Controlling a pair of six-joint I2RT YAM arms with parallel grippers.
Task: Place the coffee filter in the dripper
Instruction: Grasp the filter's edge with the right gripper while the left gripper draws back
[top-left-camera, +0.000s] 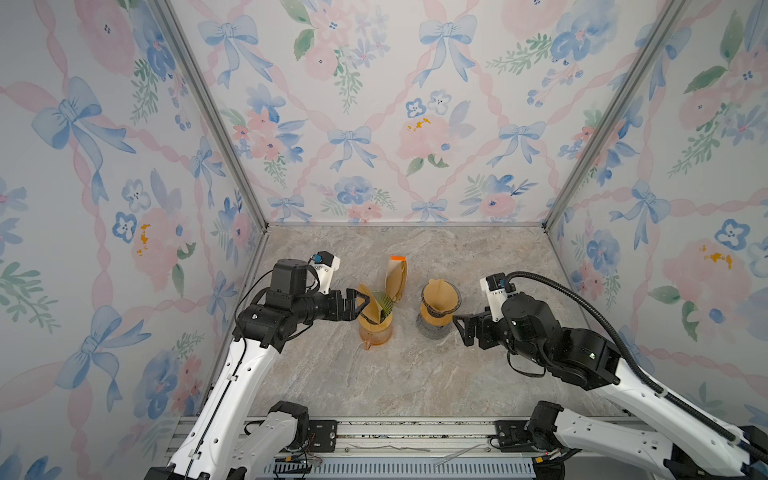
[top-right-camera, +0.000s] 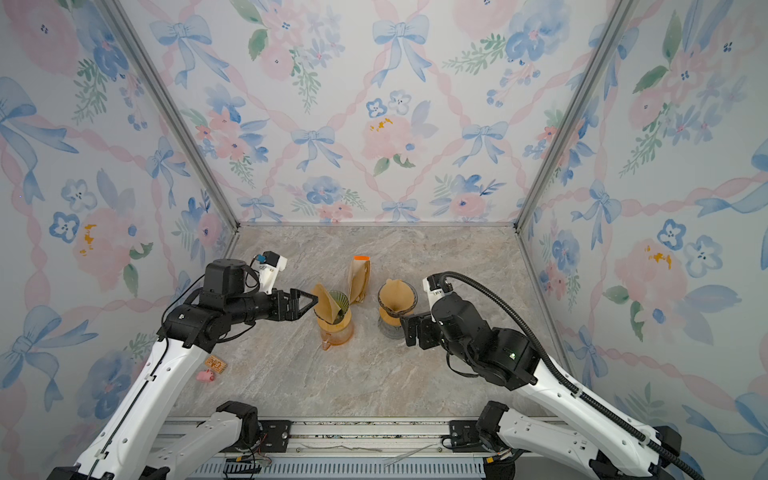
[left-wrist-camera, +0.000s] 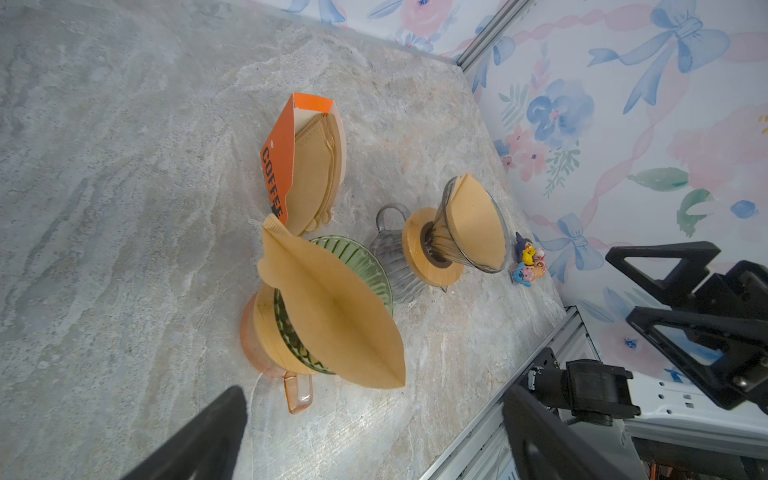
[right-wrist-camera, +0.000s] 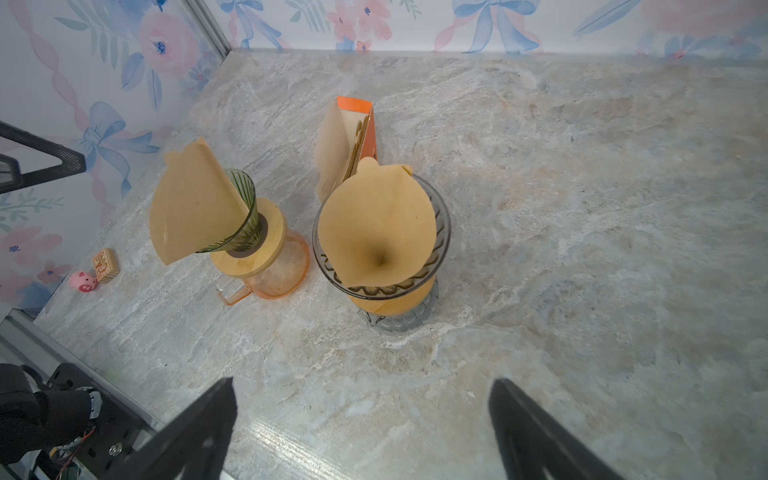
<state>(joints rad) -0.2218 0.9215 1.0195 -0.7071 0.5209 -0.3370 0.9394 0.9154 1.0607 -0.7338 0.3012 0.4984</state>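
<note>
Folded brown paper coffee filter (left-wrist-camera: 332, 316) stands crooked in green ribbed glass dripper (left-wrist-camera: 365, 262). It looks light, floppy and creasable, so pinch the protruding top edge. Left tool (top-left-camera: 363, 308) and right tool (top-left-camera: 461, 331) gape wide, both empty.

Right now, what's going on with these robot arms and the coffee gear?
Two robot arms are fitting paper filters into pour-over drippers. The left gripper is open beside a folded brown paper filter that stands in the green ribbed glass dripper on the orange-tinted carafe, flat and sticking out above the rim, not spread open. The right gripper is open near the clear glass dripper, whose brown filter is opened and seated. An orange box of spare filters stands behind them.
</note>
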